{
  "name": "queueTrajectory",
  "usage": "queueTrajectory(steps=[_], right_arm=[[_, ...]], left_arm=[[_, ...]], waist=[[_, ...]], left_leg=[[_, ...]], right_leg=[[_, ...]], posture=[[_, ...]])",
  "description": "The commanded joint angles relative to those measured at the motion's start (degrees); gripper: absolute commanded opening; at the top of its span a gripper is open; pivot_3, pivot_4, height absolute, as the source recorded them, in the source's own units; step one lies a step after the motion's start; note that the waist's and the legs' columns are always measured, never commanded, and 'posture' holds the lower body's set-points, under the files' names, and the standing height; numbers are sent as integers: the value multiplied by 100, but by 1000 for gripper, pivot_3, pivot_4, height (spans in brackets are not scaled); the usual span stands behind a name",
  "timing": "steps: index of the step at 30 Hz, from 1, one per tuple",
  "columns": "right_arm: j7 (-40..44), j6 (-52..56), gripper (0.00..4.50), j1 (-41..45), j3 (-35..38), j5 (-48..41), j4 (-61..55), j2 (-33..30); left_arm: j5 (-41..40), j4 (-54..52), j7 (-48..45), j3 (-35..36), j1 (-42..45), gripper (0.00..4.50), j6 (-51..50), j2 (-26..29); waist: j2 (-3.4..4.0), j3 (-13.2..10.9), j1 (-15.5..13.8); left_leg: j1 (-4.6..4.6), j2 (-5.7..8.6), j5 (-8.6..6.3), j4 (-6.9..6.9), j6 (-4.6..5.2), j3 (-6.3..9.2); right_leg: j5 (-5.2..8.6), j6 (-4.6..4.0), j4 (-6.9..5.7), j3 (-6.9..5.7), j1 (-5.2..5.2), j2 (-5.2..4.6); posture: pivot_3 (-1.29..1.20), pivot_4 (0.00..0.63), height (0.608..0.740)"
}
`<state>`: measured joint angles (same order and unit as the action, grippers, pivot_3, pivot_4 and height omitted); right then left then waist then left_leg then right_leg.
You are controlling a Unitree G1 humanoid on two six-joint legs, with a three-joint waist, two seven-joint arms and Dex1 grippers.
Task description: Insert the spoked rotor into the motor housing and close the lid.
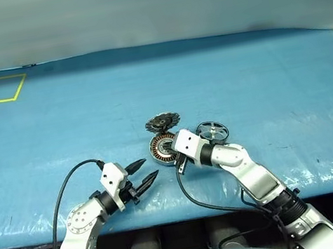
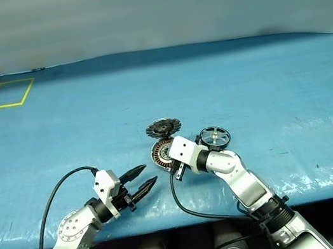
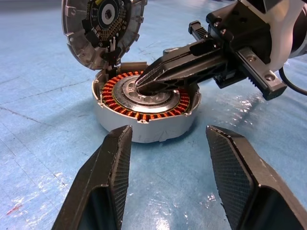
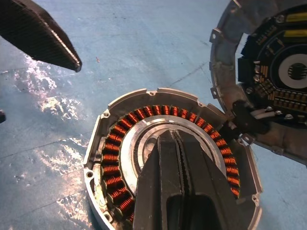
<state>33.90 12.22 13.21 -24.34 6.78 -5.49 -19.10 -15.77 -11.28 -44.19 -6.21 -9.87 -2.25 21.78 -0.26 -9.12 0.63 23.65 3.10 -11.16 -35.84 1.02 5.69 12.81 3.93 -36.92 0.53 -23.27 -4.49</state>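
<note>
A: Right gripper (image 3: 144,85) is pinched tight, holding nothing, tips poked into the hub of the housing (image 3: 144,108). Lid (image 3: 103,28) hinged up at the far edge, dark jagged face showing.

B: And the rotor (image 1: 212,132)?

A: Flat on the blue table (image 1: 275,79), just beside the housing, on the right arm's side and partly behind that wrist. Black rim, shiny spokes, axle up.

B: So the right arm's nearer?

A: I'd say so. But its tips point away from it, toward the housing, so it would have to pull back and swing right. The rotor is round, so no long axis to line up; a rim pinch from above looks fair.

B: Left gripper (image 1: 144,172)?

A: Fingers spread, empty, aimed at the housing from the near-left, short of touching. The whole cluster sits mid-table, nearer the front edge.
</note>
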Motion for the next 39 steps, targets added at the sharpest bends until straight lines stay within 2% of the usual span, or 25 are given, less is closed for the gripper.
queueTrajectory(steps=[1, 5, 9, 12, 14, 19, 24, 27, 33, 37, 39], right_arm=[[39, -155, 25, -7, -229, 337, 112, -117], [-105, 17, 25, 67, -192, 421, 241, 20], [226, 388, 25, -170, 550, -856, -291, 381], [443, 431, 25, -343, 871, -1419, -661, 409], [436, 543, 25, -516, 1211, -1686, -1073, 263], [269, 980, 25, -777, 1653, -1617, -1767, -405], [362, 1291, 25, -546, 1737, -1016, -1662, -1452], [578, 1188, 563, -303, 1675, -795, -1498, -1953], [1343, 1522, 2497, 529, 1439, -838, -1120, -2501], [1818, 1484, 2497, 956, 1156, -621, -663, -2831], [2142, 985, 2497, 1078, 827, -250, -521, -3174]], left_arm=[[-36, -57, 4, 10, 30, 2591, 92, -7], [-44, -82, -11, -19, 30, 2591, 46, 14], [-224, -174, 33, 35, 28, 2591, -48, -74], [-293, -239, 54, 54, 22, 2591, -108, -65], [-305, -282, 46, 82, 39, 2591, -117, -16], [-468, -359, 28, 104, 218, 2591, -217, -26], [-460, -403, -129, -125, 509, 2591, -318, -17], [-440, -297, -201, -219, 643, 2591, -300, -54], [-373, -133, -236, -302, 754, 2591, -266, -104], [-344, -115, -233, -306, 739, 2591, -250, -114], [-326, -114, -229, -306, 705, 2591, -225, -108]], waist=[[0, 0, 1], [0, 1, 5], [-1, 0, -10], [1, -2, -4], [3, -3, -1], [2, -3, -12], [3, -4, -3], [3, -5, 0], [4, -9, -1], [1, -12, -14], [1, -12, -23]], left_leg=[[-1, 0, 0, 0, 0, 0], [-9, -2, 0, 0, 0, 0], [-10, -4, 0, -2, -1, 3], [4, 4, 0, -2, 0, 10], [7, 4, -1, -1, 1, 8], [9, 2, -1, 0, 0, 8], [8, 2, -1, -5, 0, -1], [13, 2, 0, -3, 1, -10], [11, -3, -2, -2, 5, -16], [10, -4, -4, -5, 10, -15], [12, -1, -7, -5, 14, -15]], right_leg=[[0, 0, 0, 0, 0, 0], [0, 0, -1, 0, 8, 2], [0, 0, -2, -1, 13, 3], [0, 1, 2, 0, 3, -1], [-1, 2, 2, 0, -2, -1], [1, 2, 1, -2, -3, -4], [0, 3, 1, -1, -1, -7], [-1, 3, 0, 2, 19, -7], [0, 3, 4, 1, 24, -4], [0, 3, 8, -3, 32, -6], [0, 3, 10, -4, 32, -10]], posture=[[0, 150, 740], [0, 150, 740], [0, 150, 740], [0, 150, 740], [0, 150, 740], [0, 150, 740], [0, 150, 740], [0, 150, 740], [0, 150, 740], [0, 150, 740], [0, 150, 740]])
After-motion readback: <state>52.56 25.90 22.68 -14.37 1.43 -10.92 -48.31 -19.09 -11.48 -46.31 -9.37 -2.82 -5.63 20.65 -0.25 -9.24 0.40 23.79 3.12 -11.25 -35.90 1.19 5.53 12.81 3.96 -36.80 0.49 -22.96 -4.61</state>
